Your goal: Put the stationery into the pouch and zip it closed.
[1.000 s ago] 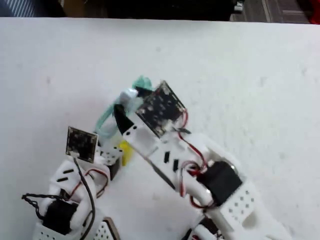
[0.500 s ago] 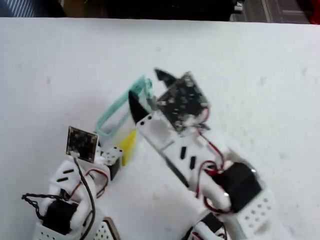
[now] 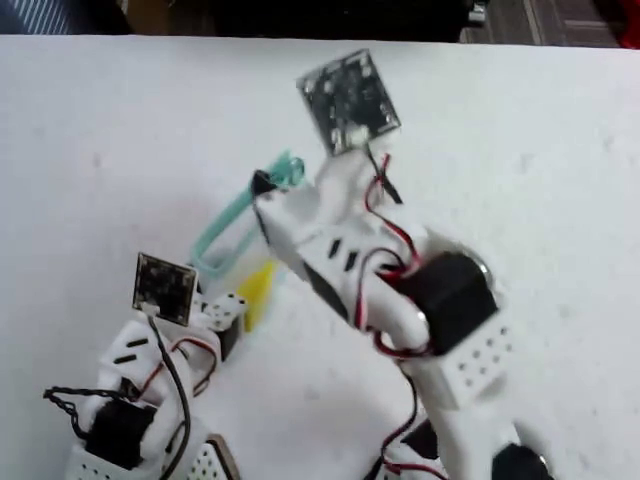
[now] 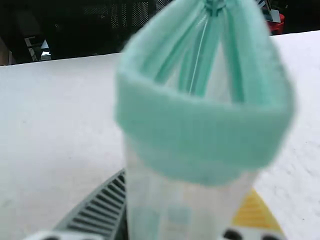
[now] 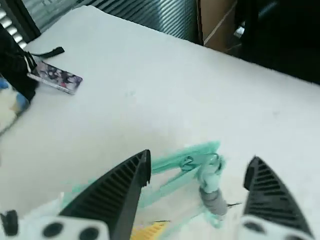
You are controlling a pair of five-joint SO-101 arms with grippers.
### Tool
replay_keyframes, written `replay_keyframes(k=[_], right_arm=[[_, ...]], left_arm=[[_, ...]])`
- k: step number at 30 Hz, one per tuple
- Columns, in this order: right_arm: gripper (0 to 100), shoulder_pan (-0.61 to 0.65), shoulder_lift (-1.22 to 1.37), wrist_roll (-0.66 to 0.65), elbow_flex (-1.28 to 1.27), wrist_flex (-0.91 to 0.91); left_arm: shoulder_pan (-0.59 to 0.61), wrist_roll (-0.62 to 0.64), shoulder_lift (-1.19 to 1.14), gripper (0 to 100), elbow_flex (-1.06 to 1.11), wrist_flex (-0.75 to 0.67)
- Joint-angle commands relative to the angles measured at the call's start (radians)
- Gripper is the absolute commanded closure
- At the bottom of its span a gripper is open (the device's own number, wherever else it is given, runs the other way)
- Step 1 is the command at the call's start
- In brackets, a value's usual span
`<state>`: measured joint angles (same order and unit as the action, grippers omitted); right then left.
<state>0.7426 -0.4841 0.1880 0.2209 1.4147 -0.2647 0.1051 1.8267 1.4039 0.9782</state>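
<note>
White table point(image 3: 520, 130), mint pouch point(image 3: 222, 218), dark room point(image 3: 300, 18)

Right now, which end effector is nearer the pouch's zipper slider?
Right. The right end effector hovers open over the zipper slider at the far end of the pouch; the left end effector grips its opposite end.

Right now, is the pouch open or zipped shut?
Open: the pouch has its green rim spread in a wide loop, zipper sides apart.

Mint-green pouch point(image 4: 200, 140), clear panel; black right claw point(image 5: 200, 160); white table point(image 3: 120, 120)
</note>
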Motion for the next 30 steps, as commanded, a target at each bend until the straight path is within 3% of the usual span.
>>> replay_keyframes(k=[1,6,12,19,22,27,30], right_arm=[[62.0,0.077,0.084,0.184,0.180,0.096],[63.1,0.153,0.183,0.199,0.279,0.139],[64.5,0.157,0.285,0.313,0.281,0.143],[65.6,0.156,0.320,0.324,0.278,0.193],[71.9,0.151,0.320,0.318,0.281,0.183],[95.8,0.099,0.329,0.287,0.276,0.168],[97.8,0.053,0.363,0.181,0.278,0.170]], left_arm=[[-0.015,0.008,0.001,78,-0.006,-0.018],[-0.015,0.008,0.001,78,-0.006,-0.018],[-0.015,0.006,0.001,78,-0.006,-0.020],[-0.013,0.006,0.001,78,-0.006,-0.021],[-0.013,0.006,0.001,78,-0.006,-0.018],[-0.013,0.008,0.001,78,-0.020,-0.014],[-0.013,0.008,0.001,76,-0.049,0.028]])
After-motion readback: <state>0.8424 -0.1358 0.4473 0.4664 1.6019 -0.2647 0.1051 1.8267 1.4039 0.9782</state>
